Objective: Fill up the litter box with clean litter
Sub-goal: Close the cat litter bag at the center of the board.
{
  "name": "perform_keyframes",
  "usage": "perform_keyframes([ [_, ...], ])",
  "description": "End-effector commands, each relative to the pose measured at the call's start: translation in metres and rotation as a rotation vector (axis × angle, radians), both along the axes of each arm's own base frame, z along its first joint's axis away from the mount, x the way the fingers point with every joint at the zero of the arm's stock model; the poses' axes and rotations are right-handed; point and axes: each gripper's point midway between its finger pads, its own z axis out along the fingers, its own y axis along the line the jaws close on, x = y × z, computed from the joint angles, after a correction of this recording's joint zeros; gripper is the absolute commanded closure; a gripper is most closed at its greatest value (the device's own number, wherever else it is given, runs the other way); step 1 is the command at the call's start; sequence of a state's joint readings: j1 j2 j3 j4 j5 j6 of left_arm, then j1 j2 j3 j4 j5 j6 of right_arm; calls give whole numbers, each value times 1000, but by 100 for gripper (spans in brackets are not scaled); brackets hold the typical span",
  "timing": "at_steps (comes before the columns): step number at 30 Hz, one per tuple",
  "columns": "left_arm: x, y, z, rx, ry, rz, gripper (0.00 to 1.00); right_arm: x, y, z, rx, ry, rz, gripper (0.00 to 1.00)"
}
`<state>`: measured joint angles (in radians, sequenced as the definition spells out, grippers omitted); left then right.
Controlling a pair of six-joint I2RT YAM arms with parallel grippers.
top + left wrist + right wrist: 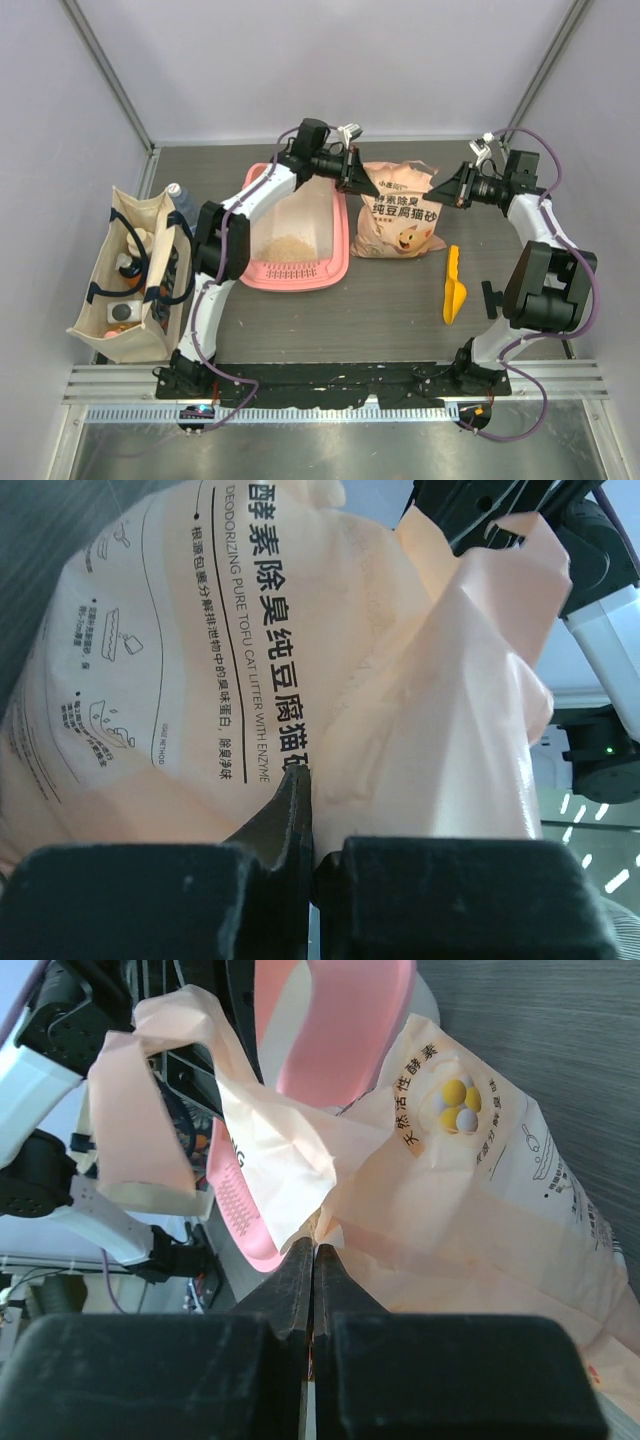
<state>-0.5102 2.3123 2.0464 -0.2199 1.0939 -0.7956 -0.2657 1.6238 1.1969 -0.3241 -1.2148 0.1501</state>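
The pink litter box [338, 262] lies left of centre, with a small pile of tan clean litter [290, 247] on its whitish floor. A peach litter bag [402, 222] with a cartoon cat stands just right of the box. My left gripper [366, 186] is shut on the bag's upper left edge; its jaws pinch the plastic [300, 780]. My right gripper [433, 194] is shut on the bag's upper right edge [314, 1248]. In the right wrist view the box [345, 1030] and its slotted grille show behind the bag [480, 1190]. No litter shows inside the bag.
A yellow-orange scoop [453, 286] lies on the table right of the bag. A beige tote bag [130, 272] holding bottles stands at the far left. White walls enclose the table on three sides.
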Motion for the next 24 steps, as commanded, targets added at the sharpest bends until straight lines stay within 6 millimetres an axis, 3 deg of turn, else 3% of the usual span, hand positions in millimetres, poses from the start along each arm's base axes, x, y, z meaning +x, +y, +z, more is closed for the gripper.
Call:
perform_keyframes([
  [1, -18, 33, 42, -38, 154, -74, 100, 7, -12, 54, 51, -140, 43, 99],
  [3, -12, 37, 40, -15, 155, -21, 100, 3, -11, 56, 58, -130, 51, 99],
  [5, -4, 41, 61, -68, 81, 7, 100, 0, -11, 52, 34, -149, 52, 99],
  [8, 2, 40, 66, -86, 70, 5, 100, -6, -6, 42, 54, -98, 56, 99],
  [14, -2, 34, 56, -67, 123, -3, 100, -11, 0, 30, 78, -21, 55, 99],
  [20, 3, 44, 41, -26, 218, 51, 100, -12, 1, 20, 131, 143, 40, 98],
  [24, 7, 47, 49, -59, 189, 44, 100, -4, -2, 17, 116, 151, 28, 99],
])
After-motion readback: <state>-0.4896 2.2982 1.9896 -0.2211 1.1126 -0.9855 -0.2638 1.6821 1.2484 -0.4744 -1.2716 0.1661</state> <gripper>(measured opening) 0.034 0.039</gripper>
